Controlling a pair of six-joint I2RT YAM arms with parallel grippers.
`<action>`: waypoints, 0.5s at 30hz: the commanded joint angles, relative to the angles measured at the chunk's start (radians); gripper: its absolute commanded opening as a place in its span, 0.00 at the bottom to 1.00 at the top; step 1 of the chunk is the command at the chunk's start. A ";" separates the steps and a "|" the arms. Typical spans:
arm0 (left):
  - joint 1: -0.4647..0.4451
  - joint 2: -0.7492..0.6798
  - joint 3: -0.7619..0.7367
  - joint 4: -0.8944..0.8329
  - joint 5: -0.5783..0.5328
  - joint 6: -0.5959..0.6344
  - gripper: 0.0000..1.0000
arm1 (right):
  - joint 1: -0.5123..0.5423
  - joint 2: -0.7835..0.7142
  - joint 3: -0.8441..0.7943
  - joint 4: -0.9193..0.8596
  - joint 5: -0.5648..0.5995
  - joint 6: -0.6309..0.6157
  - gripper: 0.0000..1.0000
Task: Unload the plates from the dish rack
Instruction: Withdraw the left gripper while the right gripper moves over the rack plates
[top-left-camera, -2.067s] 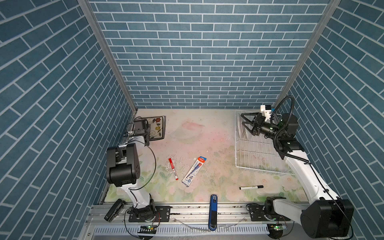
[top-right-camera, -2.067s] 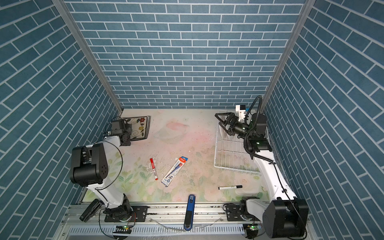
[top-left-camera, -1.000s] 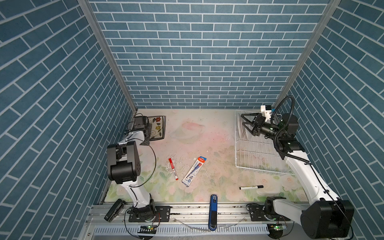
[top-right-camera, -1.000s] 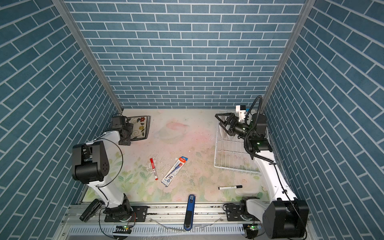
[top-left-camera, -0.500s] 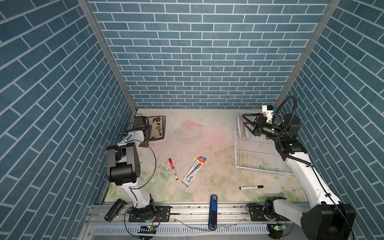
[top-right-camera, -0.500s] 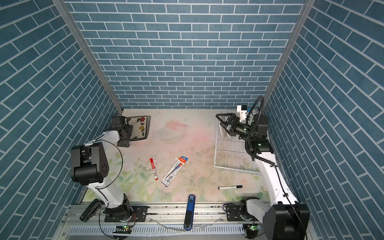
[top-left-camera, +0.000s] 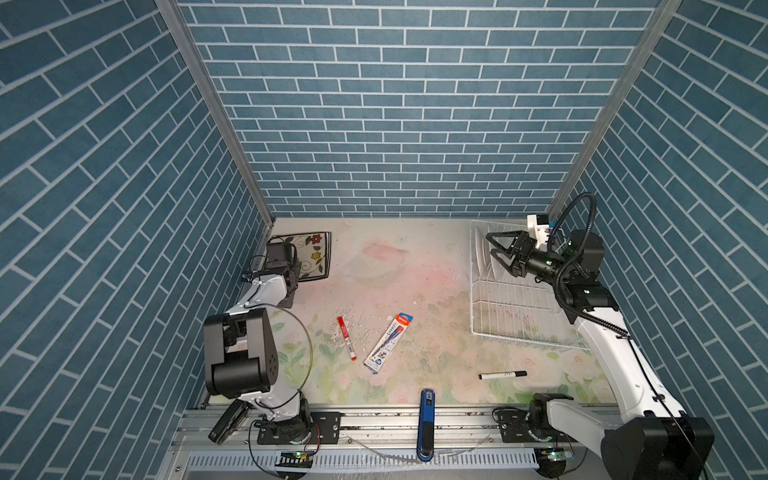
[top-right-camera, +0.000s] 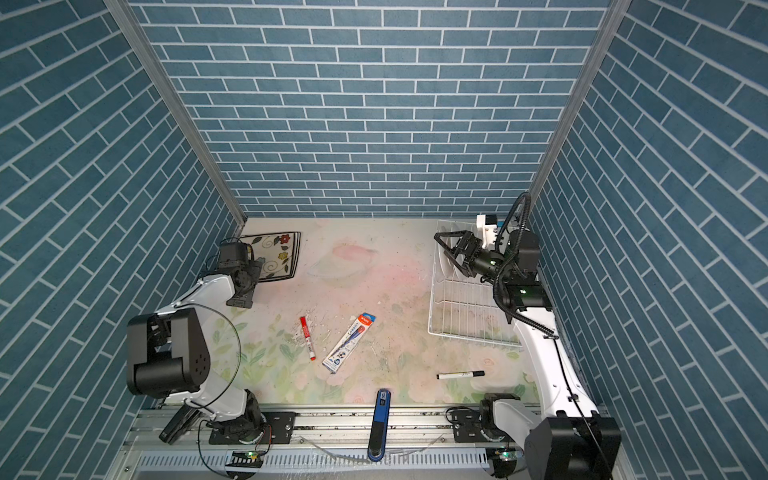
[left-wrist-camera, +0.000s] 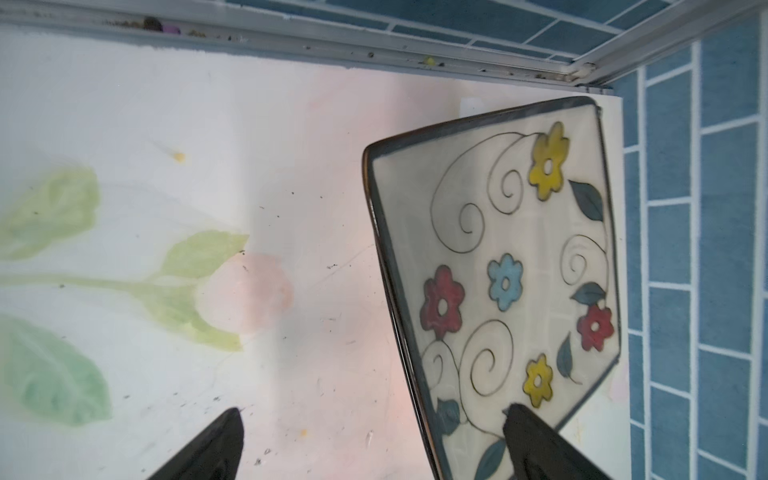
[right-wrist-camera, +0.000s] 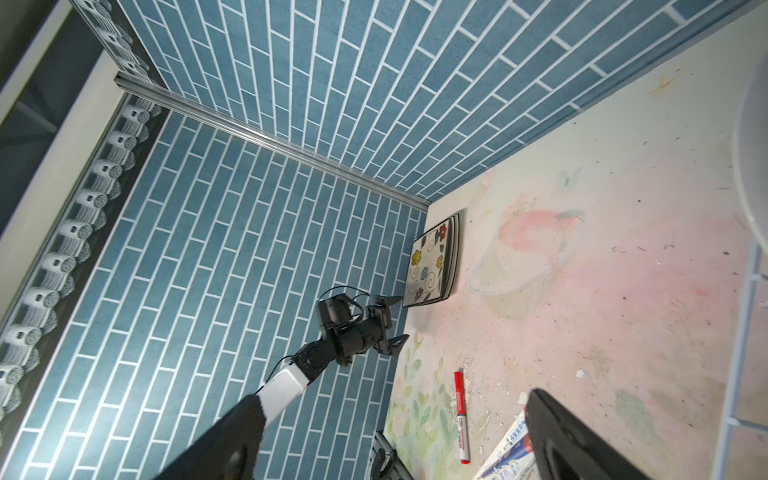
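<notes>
In a top view, plates (top-left-camera: 481, 259) are racked upright just left of the right gripper (top-left-camera: 490, 244). Its jaws are spread wide — empty.

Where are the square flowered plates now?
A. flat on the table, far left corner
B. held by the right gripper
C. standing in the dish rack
A: the square flowered plates lie flat on the table in the far left corner, away from the dish rack.
</notes>
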 joint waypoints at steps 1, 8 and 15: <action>-0.054 -0.103 -0.017 0.022 -0.062 0.131 1.00 | -0.005 -0.040 0.110 -0.242 0.087 -0.207 0.99; -0.195 -0.302 -0.122 0.193 -0.082 0.391 1.00 | -0.004 -0.081 0.221 -0.645 0.378 -0.439 0.99; -0.353 -0.450 -0.189 0.352 0.004 0.679 1.00 | 0.003 -0.074 0.272 -0.827 0.673 -0.522 0.99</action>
